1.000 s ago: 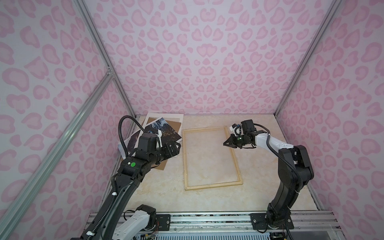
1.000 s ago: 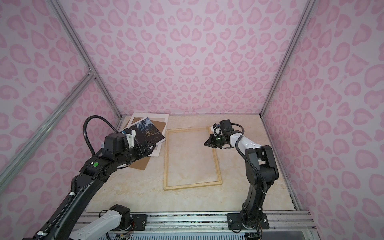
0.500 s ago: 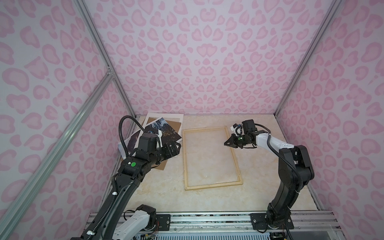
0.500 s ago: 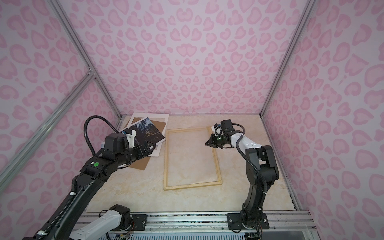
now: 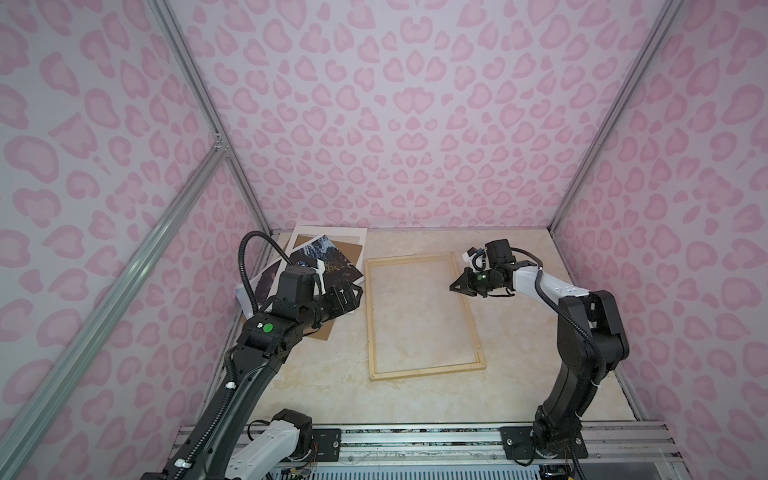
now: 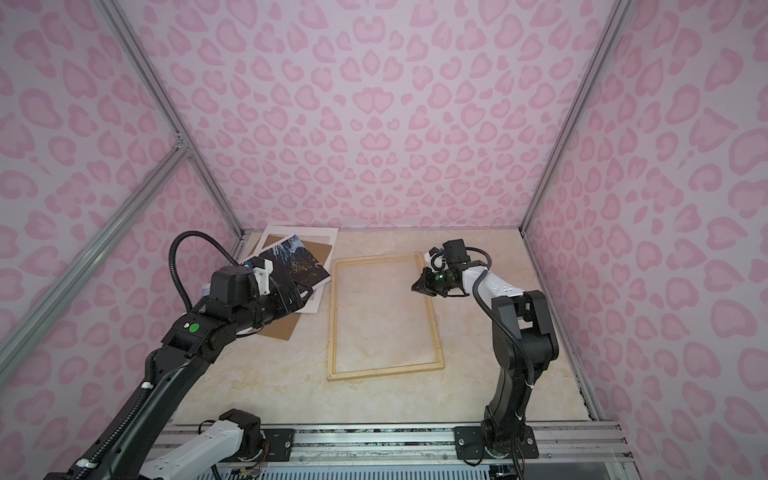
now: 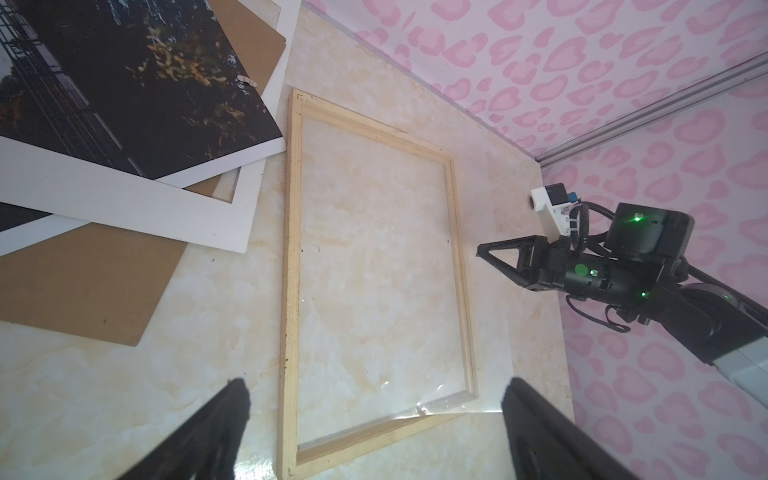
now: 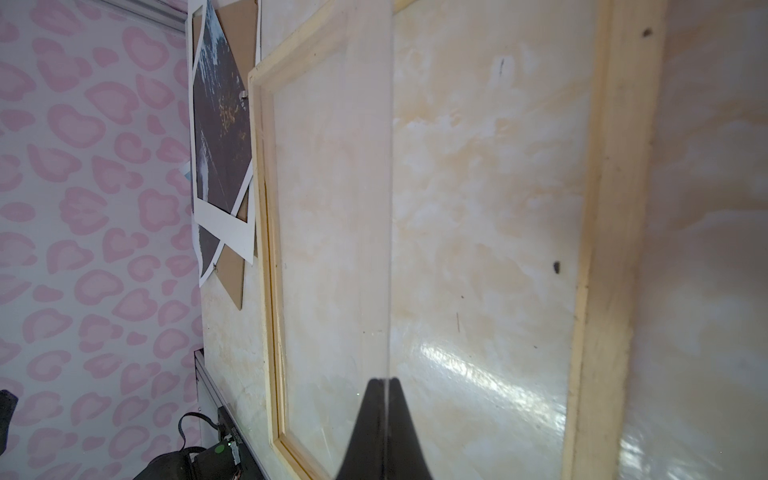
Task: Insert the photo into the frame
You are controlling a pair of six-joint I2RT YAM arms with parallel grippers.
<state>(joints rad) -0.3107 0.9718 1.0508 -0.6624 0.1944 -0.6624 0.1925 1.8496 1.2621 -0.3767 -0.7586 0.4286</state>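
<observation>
Photo [image 5: 328, 259] lies at the table's 10 o'clock, atop white mat [image 5: 332, 232] and brown board [image 5: 353, 249], just left of frame [image 5: 428, 370]. Left gripper [image 5: 350, 297] hovers over that stack, jaws spread, empty. Frame lies flat at center. Right gripper [image 5: 454, 287] at the frame's 2 o'clock, jaws clenched on the edge of clear pane [image 8: 390, 249].

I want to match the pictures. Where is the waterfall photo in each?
In a top view: the photo lies back left, beside the frame.
In a top view: the photo is also back left.
Left wrist: the photo lies beside the frame's long rail.
Right wrist: the photo lies past the frame's far rail.
Shared landmark: the frame.
</observation>
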